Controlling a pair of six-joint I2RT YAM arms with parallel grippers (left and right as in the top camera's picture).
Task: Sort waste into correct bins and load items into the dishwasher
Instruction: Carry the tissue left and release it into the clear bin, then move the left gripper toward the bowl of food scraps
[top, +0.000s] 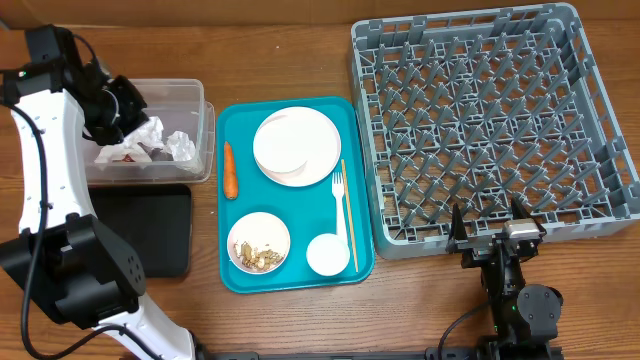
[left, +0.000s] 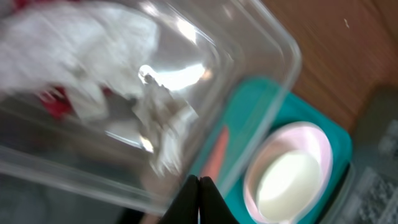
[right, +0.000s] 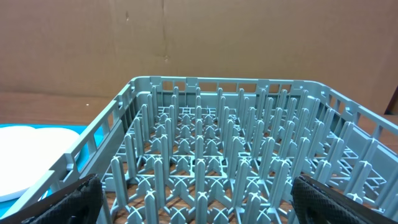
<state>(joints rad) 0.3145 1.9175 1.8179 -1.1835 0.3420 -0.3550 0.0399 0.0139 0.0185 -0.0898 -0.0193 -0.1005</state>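
My left gripper is shut and empty, hovering over the clear tub, which holds crumpled white napkins and a red wrapper. The left wrist view shows the shut fingertips above the tub's rim. On the teal tray lie an orange carrot, a white plate, a bowl of nut scraps, a small white cup, a white fork and a wooden stick. My right gripper is open and empty at the grey dish rack's front edge.
A shallow black tray lies in front of the clear tub, left of the teal tray. The dish rack fills the right side; its pegs stand close before my right fingers.
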